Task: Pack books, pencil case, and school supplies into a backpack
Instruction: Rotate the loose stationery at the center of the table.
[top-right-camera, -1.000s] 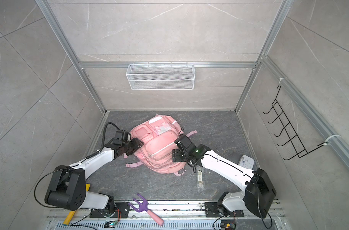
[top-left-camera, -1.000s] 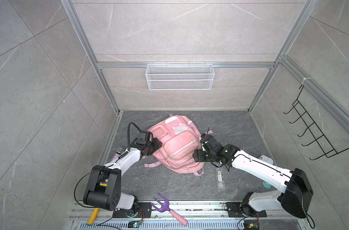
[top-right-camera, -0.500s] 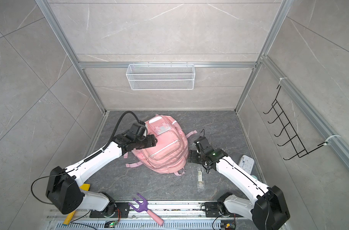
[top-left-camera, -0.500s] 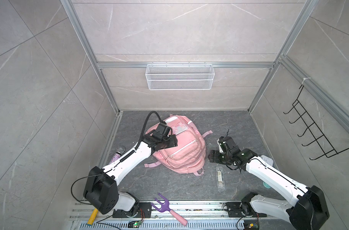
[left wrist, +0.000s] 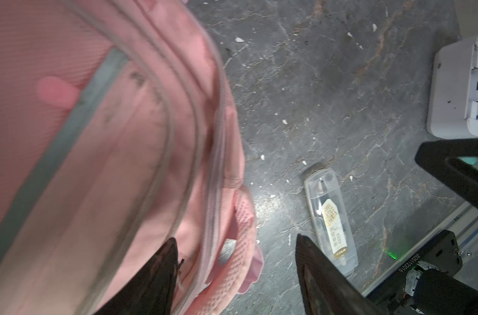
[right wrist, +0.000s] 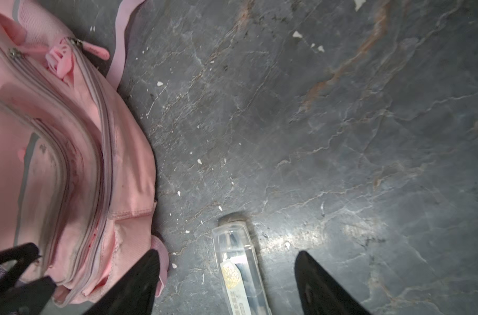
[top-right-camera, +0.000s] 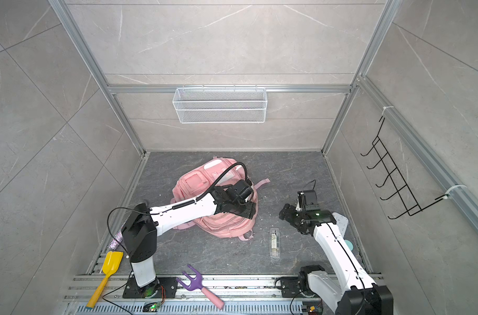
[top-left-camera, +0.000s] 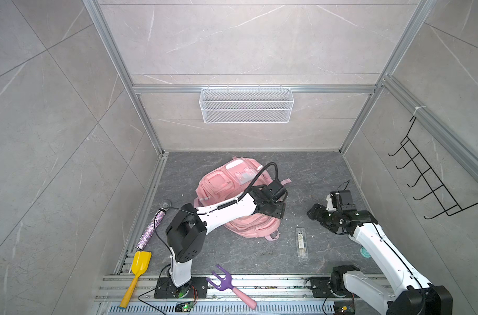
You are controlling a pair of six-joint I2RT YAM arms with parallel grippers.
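1. Backpack (top-left-camera: 218,185) (top-right-camera: 194,185) — pink, lying on the dark floor (top-left-camera: 232,259) about mid-cell with its front pockets up. Its top loop (left wrist: 246,218) is at the end nearer the arm bases. I cannot tell whether any pocket is unzipped.
2. Left gripper (top-left-camera: 276,212) (top-right-camera: 248,211) is reached across the backpack and hangs over its right-hand edge. In the left wrist view the left gripper (left wrist: 235,238) has its jaws spread wide with nothing clamped. One finger is over pink fabric and the other over bare floor, with the loop showing between them. Whether it touches the cloth I cannot tell.
3. Right gripper (top-left-camera: 315,214) (top-right-camera: 285,214) sits low over the floor, right of the backpack and apart from it. In the right wrist view the right gripper (right wrist: 227,253) is also spread and empty.
4. Basket (top-left-camera: 246,109) of white wire hangs on the back wall.
5. Rack (top-left-camera: 428,185) of black hooks is on the right wall.
6. Shovel (top-left-camera: 139,270), yellow, and a glittery mic (top-left-camera: 153,226) lie by the left rail.
7. Fork (top-left-camera: 227,283), purple with a pink handle, rests on the front rail.
8. Box (top-right-camera: 340,221) (left wrist: 456,90), white, sits beside the right arm.
9. Packet (top-left-camera: 301,242) (top-right-camera: 274,242) (left wrist: 330,218) — clear and slim, flat on the floor between the backpack and the right arm, touching neither. In the right wrist view the packet (right wrist: 240,272) lies below the gap between the fingers.
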